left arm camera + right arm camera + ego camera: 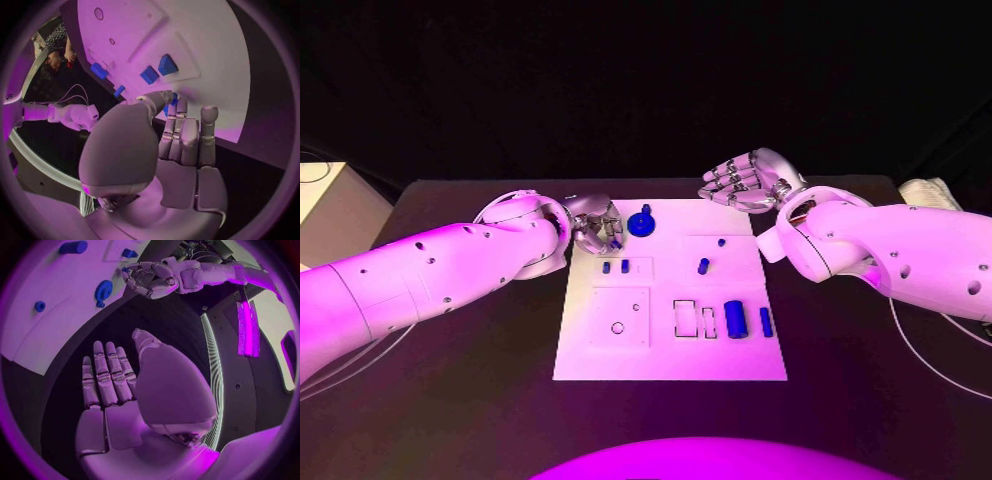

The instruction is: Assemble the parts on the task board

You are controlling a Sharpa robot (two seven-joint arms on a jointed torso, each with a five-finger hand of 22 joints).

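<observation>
The white task board [668, 355] lies in the middle of the black table. A round blue geared part [642, 222] sits near its far edge, also visible from the right wrist [103, 290]. Two small blue parts [615, 266] lie close together, and another blue part [704, 266] lies further right. A blue cylinder [736, 319] and a thin blue bar [766, 321] lie by the slots at the right. My left hand [596, 228] hovers over the board's far left corner and pinches a small blue part [171, 104] between thumb and fingers. My right hand [750, 182] hangs past the far right corner, holding nothing.
A white box [329, 205] stands at the table's left edge, and a pale object [929, 190] lies at the far right. Cables trail beside both arms. The board has round holes [620, 317] and small rectangular slots [687, 318].
</observation>
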